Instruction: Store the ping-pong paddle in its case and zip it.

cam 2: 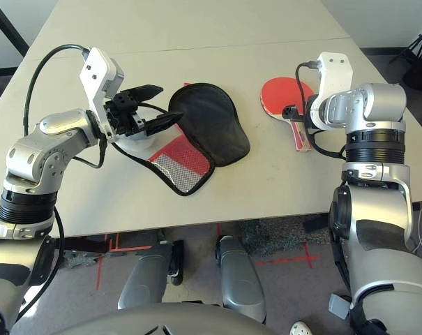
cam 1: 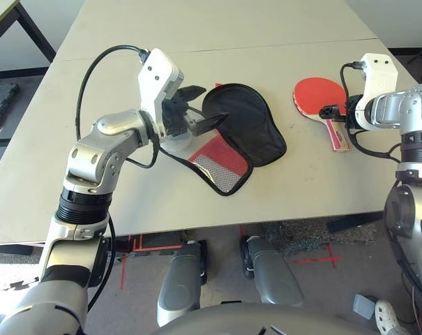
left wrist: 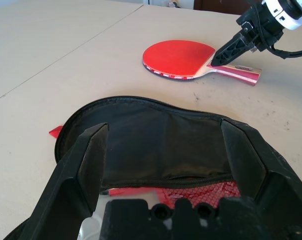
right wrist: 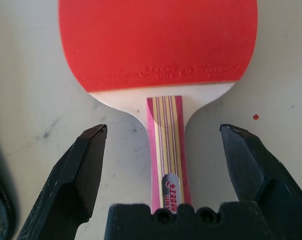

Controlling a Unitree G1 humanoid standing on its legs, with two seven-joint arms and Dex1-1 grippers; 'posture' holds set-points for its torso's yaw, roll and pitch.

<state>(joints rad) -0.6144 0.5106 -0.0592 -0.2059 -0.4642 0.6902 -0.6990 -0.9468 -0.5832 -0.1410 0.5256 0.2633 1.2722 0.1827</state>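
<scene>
Pale beige counter (cam 1: 197, 42) with a seam running across it, grey floor with some red tape marks below the near edge. The case (cam 1: 242, 129) lies flopped open about mid-counter: black lining facing up on the far flap, and the red half with its grey mesh pocket (cam 1: 217, 164) folded toward the robot. The left arm is bent hard at the elbow, forearm angled up and across, with the left gripper (cam 1: 200, 108) hovering at the case's left edge, fingers spread apart and holding nothing as far as I can see; one finger points out over the black lining. The paddle (cam 1: 320, 98) sits flat well to the right of the case, red face up, round head toward the far side and handle pointing back at the robot, so its long axis runs roughly far-to-near with a slight lean. The right arm comes in from the right with the wrist turned inward, and the right gripper (right wrist: 163, 145) is wide open, straddling the handle with a finger on each side and not touching it. The right wrist view gets the striped pink-and-pale handle and a small logo up close, which the head views don't resolve. The left wrist view looks across the black flap to the paddle with the other gripper's finger (left wrist: 230, 47) above the handle.
</scene>
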